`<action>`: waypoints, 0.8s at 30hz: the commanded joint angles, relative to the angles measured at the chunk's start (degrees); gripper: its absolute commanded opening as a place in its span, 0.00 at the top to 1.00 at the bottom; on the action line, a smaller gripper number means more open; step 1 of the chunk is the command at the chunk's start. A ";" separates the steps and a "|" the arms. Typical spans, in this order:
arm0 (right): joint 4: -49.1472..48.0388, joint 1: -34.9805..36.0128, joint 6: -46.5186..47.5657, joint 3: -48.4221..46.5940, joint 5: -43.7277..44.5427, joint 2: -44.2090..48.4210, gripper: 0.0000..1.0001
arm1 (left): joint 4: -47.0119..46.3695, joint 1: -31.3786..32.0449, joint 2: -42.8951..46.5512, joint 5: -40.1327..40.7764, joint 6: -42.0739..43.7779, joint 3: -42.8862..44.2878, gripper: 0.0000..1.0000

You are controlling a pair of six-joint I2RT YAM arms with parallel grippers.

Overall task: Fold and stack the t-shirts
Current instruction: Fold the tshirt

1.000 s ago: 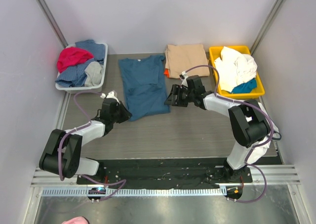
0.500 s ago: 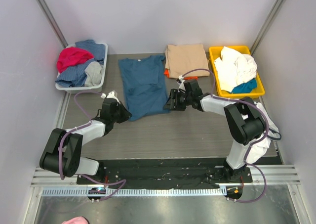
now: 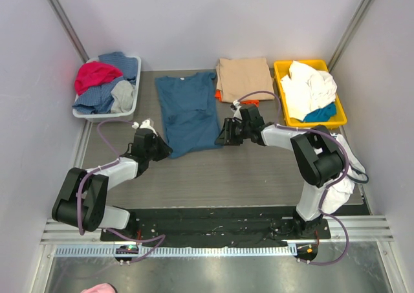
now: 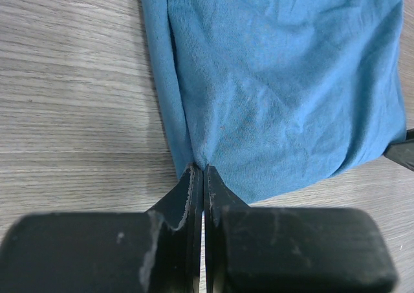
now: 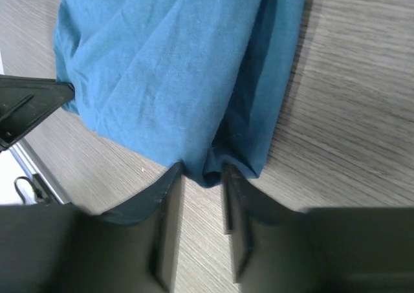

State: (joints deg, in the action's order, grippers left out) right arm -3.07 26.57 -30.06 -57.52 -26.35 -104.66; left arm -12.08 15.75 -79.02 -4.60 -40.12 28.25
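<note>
Both arms stretch low toward mid-frame in the top view; left gripper (image 4: 199, 170), centre-left, jaws pinched together on the hem of the teal t-shirt (image 4: 278, 79); right gripper (image 5: 199, 172), centre-right, jaws slightly parted.

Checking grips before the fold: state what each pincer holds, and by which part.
Left pincer: shut on the near left hem corner of the blue shirt. Right pincer: open astride the near right corner, holding nothing yet.

The orange t-shirt (image 3: 218, 97) lay mostly hidden beneath the tan t-shirt (image 3: 242, 76); both wrist views cut off the teal t-shirt (image 4: 278, 79) above.
</note>
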 commanded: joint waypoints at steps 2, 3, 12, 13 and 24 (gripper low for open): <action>-2.47 0.50 0.36 0.21 -1.16 -0.10 0.82 | -1.55 0.16 -0.08 0.12 -0.22 0.93 1.00; -2.38 0.42 0.27 0.21 -0.90 0.16 0.87 | -1.29 0.07 0.01 0.21 -0.22 1.02 1.00; -0.01 0.42 0.44 2.49 1.74 3.85 0.99 | 4.34 0.16 5.18 2.67 0.39 0.14 1.00; 0.86 0.42 0.53 2.58 2.26 4.20 0.99 | 4.78 0.07 5.80 3.02 0.57 -0.30 1.00; 5.61 0.42 2.46 4.25 3.76 8.15 0.99 | 7.33 0.07 9.76 3.20 1.10 -2.58 1.00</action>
State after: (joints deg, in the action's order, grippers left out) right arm -0.14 27.00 -29.39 -53.91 -24.08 -100.22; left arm -5.91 15.79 -71.07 -2.52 -40.01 26.87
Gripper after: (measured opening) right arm 0.046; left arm 0.031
